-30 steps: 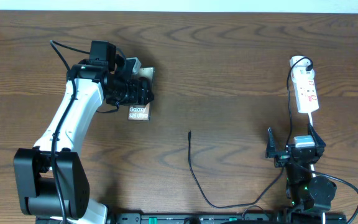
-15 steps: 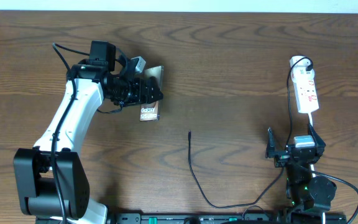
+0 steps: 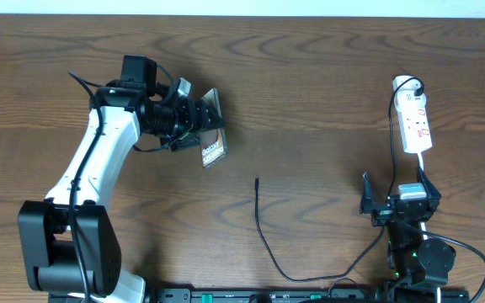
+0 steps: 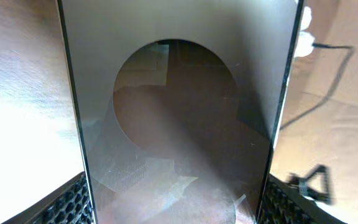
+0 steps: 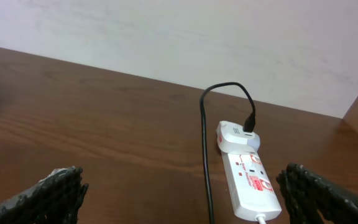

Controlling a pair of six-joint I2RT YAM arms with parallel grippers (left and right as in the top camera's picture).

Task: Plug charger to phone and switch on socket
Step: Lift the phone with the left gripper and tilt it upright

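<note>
Clamps phone (image 3: 212,139) tilted in left gripper (image 3: 194,128), screen filling that wrist view. Holds right gripper (image 5: 179,194) spread wide, empty, facing socket (image 3: 415,122). Shows charger (image 3: 263,236) loose on table (image 3: 310,84), tip well apart from phone.

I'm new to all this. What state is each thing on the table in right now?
Bronze-screened flat smartphone: gripped, tilted, charger not attached.
Thin black charger cable: lying loose on table, tip free.
White power strip: flat on table, adapter plugged in, switch position unclear.
Left gripper: shut on smartphone.
Right gripper: open, empty.
</note>
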